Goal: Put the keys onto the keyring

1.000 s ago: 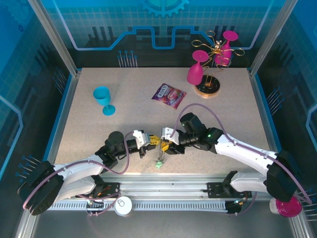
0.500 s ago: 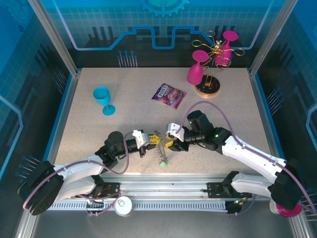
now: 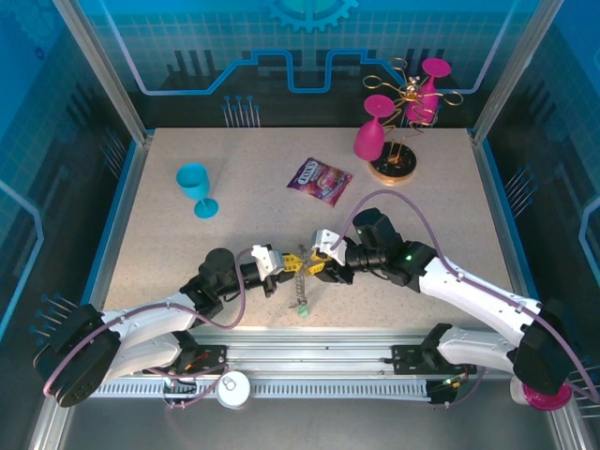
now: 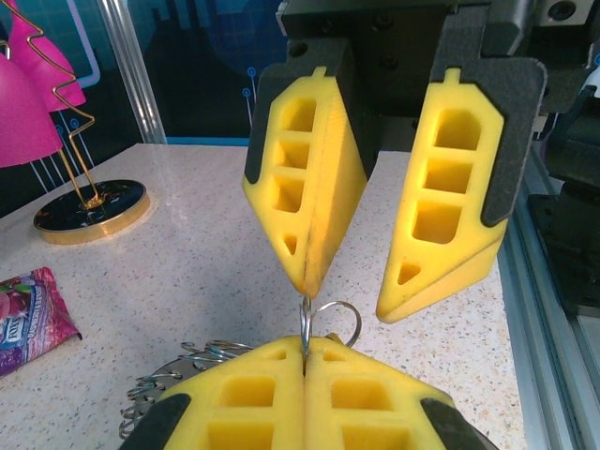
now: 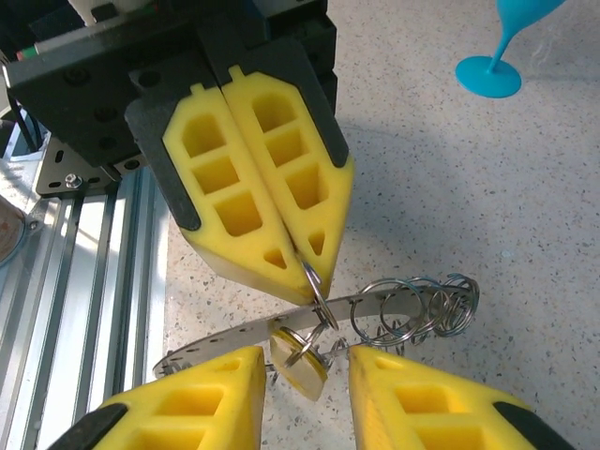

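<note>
Yellow-padded, the left pincer (image 4: 305, 361) has its two fingers pressed together on one small wire loop (image 4: 306, 326) at the rim of the keyring (image 5: 380, 302). I judge the reason to be steadiness: holding by the loop keeps the flat grey ring in the air, upright and turned toward the other arm, above the near part of the worktop (image 3: 234, 159). The loop is thereby presented for a key to be threaded on it.

Facing it closely, the right pincer (image 4: 352, 295) has its fingers apart, one on each side of that loop. In the right wrist view a yellow-orange key (image 5: 302, 366) hangs just under the ring, between the separated fingers and not gripped. It seems to be hooked on a loop already, but the wires overlap there and I cannot be sure. From above, a green key (image 3: 302, 312) hangs lower, at the end of a short string of links under the ring.

By count:
- Two pincers.
- One keyring, with several wire loops, too tangled to number.
- Two keys that I can tell apart.
- One blue goblet (image 3: 195, 186), standing well apart at the left.
- Two pink goblets (image 3: 373, 139), hanging on one gold wire stand (image 3: 394, 167) at the far right.
- One sweet bag (image 3: 319, 180), lying between the blue goblet and the stand.
</note>
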Robot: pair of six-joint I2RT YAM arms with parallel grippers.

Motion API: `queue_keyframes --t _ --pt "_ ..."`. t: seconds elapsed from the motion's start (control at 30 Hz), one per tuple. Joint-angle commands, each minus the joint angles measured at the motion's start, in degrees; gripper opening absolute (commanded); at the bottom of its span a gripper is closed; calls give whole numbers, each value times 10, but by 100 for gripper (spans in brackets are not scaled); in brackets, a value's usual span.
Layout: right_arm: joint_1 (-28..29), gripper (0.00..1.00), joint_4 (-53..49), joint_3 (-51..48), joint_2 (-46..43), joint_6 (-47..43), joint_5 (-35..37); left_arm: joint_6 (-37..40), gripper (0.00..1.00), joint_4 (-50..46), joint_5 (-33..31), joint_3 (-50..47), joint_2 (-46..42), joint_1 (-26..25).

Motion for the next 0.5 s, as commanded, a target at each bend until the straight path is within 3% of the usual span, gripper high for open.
queue_keyframes --t 0.0,0.47 --pt "11 29 21 -2 -2 9 6 6 0 16 -9 9 -3 3" --pt "19 24 9 4 12 3 26 6 0 18 -13 10 1 3"
